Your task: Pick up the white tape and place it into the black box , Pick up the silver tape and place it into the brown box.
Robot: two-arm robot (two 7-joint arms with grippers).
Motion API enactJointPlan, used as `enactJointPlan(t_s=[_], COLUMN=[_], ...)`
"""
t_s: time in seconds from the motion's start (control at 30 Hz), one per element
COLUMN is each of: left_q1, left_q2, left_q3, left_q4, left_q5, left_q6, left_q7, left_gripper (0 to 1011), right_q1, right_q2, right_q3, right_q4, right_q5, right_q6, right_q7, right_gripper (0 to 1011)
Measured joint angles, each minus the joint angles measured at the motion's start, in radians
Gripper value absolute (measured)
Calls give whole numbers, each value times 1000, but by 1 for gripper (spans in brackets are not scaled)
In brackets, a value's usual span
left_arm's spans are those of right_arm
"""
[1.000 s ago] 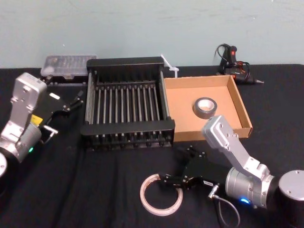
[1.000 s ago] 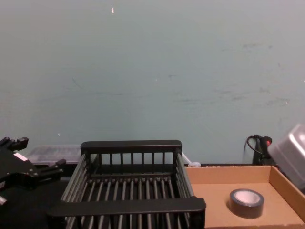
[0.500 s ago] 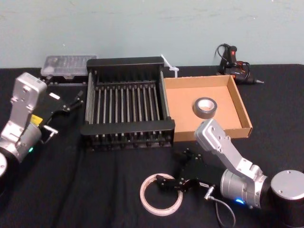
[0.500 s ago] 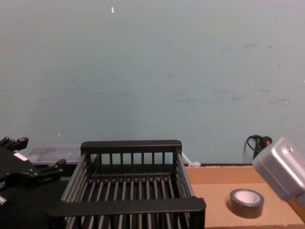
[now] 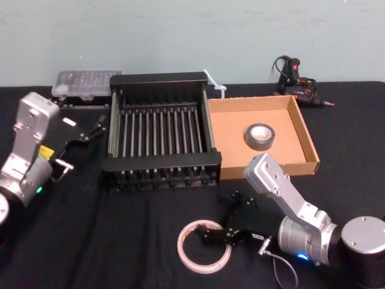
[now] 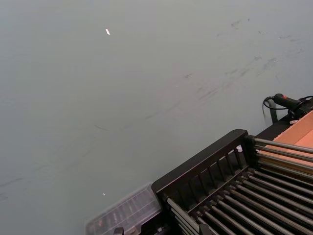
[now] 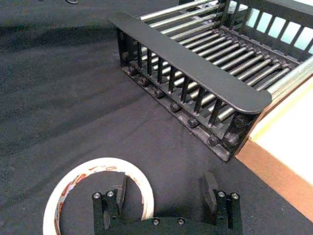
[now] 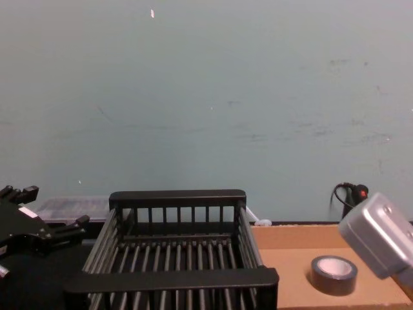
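The white tape lies flat on the black cloth at the front, its core printed red. My right gripper is open at the ring's right side. In the right wrist view, one finger is over the ring's hole and the other is outside the rim. The silver tape sits inside the brown box, also seen in the chest view. The black box stands empty just left of it. My left gripper rests open at the far left.
A clear plastic case sits behind the black box at the left. A glue gun with its cable lies at the back right, and a white plastic piece lies behind the boxes. Black cloth covers the table.
My right arm has swung nearer and lower, bringing its open gripper down beside the white ring's right edge. The left arm, both tapes and the boxes have not moved.
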Motion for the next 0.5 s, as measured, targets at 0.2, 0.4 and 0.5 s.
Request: enactJointPlan(t_s=[0.2, 0.4, 0.5], left_q1=[0, 0, 0], left_q2=[0, 0, 0], left_q3=[0, 0, 0], left_q4=[0, 0, 0], left_q5=[0, 0, 0], left_q6=[0, 0, 0], left_q7=[0, 0, 0], left_gripper=[1001, 1001, 1001], right_q1=[-1, -5, -6], right_q2=[-1, 1, 2], right_q3=[2, 5, 6], right_q4=[2, -2, -2], right_q5=[-2, -5, -7], right_q6=[1, 2, 2], right_q7=[2, 2, 3], right_gripper=[1002, 1002, 1002])
